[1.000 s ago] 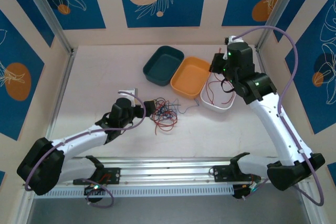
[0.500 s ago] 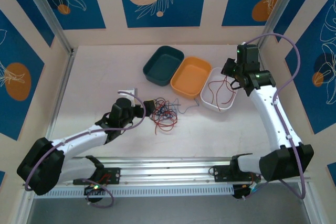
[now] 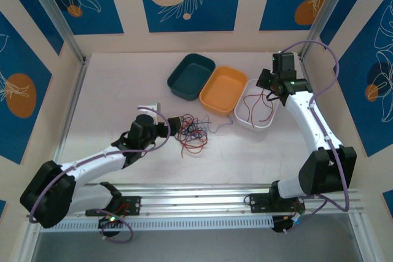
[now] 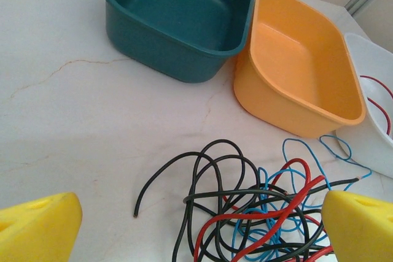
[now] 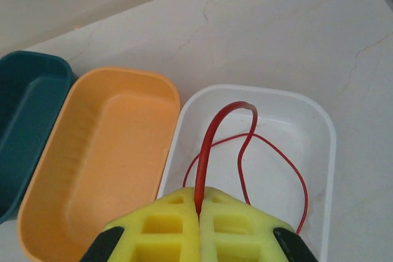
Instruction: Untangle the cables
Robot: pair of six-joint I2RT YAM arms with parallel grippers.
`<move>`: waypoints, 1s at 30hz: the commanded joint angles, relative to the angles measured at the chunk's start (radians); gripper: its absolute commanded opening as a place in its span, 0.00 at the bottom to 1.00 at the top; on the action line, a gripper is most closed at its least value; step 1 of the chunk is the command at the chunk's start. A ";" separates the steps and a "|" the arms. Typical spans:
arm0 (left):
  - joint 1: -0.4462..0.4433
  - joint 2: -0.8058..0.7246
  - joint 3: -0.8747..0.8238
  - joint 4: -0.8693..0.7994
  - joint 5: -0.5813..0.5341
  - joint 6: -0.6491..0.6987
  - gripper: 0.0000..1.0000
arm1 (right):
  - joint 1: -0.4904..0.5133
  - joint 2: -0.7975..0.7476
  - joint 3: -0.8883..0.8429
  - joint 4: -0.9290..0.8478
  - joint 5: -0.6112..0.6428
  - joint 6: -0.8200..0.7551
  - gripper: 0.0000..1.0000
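Left wrist: cables [image 4: 264, 215] between fingertips [image 4: 37, 225] of the left hand [image 4: 199, 228] (spread wide)

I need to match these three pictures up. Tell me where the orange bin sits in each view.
Top external: orange bin, right of centre, middle of three bins.
Left wrist: upper right, beyond the tangled cables.
Right wrist: left of centre, beside the white bin over which the right gripper pinches a red cable.
Shared landmark: the teal bin next to it, on its left in all three.
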 commanded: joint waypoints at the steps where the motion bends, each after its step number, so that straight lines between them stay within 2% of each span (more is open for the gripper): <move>1: 0.010 0.015 0.009 -0.016 -0.020 0.019 1.00 | -0.010 0.028 -0.021 0.065 -0.028 -0.027 0.00; 14: 0.011 0.021 0.016 -0.024 -0.026 0.020 1.00 | -0.034 0.185 0.004 0.078 -0.025 -0.033 0.00; 30: 0.011 0.044 0.037 -0.037 -0.025 0.017 1.00 | -0.018 0.383 0.080 -0.006 -0.066 -0.025 0.00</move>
